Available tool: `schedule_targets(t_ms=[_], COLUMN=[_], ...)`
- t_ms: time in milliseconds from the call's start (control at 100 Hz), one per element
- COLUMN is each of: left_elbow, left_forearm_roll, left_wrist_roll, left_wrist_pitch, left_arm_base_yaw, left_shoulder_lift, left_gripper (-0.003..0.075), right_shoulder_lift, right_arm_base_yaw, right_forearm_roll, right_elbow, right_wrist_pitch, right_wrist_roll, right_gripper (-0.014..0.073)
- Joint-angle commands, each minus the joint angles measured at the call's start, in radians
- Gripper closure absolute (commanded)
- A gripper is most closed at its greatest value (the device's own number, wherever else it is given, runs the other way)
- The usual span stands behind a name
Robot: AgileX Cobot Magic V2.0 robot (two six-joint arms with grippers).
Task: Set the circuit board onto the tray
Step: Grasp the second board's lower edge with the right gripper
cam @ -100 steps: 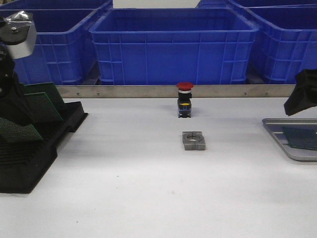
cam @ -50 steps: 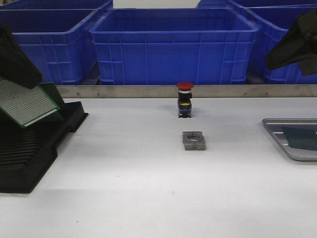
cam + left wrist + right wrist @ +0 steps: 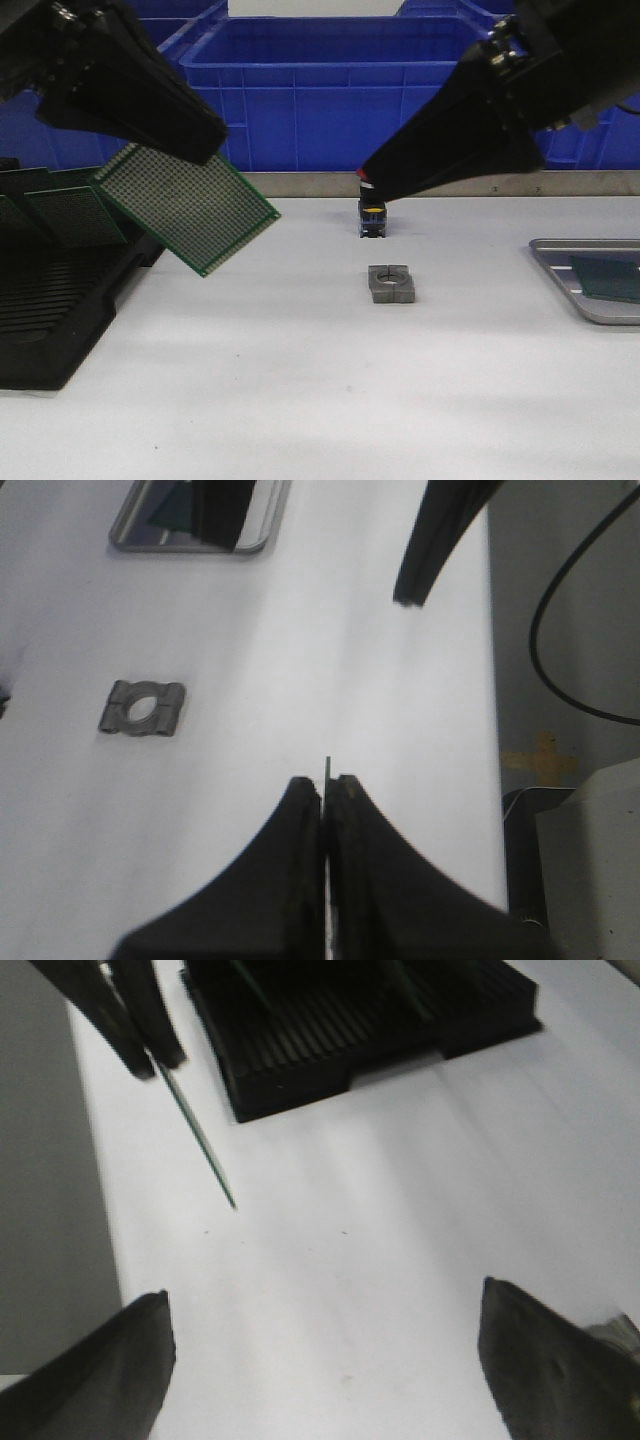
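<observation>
While the left gripper (image 3: 215, 148) holds its jaws clamped on the board (image 3: 187, 206) above the table (image 3: 320, 380), the right gripper (image 3: 320, 1345) gapes wide, well apart from the tray (image 3: 560, 277)

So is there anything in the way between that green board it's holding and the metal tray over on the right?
The right gripper hangs open in mid-air between the circuit board, held up by the left gripper, and the tray. Lower down, a grey metal block and a red-capped button sit on the table along that line.
</observation>
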Motion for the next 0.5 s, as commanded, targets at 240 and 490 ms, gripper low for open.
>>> schedule_targets(t_ms=[240, 490], left_elbow=[-0.031, -0.031], left_forearm_roll=[-0.141, -0.159], left_wrist_roll=[0.002, 0.002], left_wrist_pitch=[0.016, 0.026], left_arm_base_yaw=[-0.078, -0.078], left_shoulder_lift=[0.003, 0.003], left_gripper=[0.0740, 0.0740], right_shoulder_lift=[0.034, 0.100], right_arm_base_yaw=[0.139, 0.188], right_forearm_roll=[0.035, 0.119], right_elbow=[-0.027, -0.041], right_wrist_pitch=[0.006, -0.013], right_wrist_roll=[-0.030, -0.088], right_gripper=[-0.0037, 0.0034])
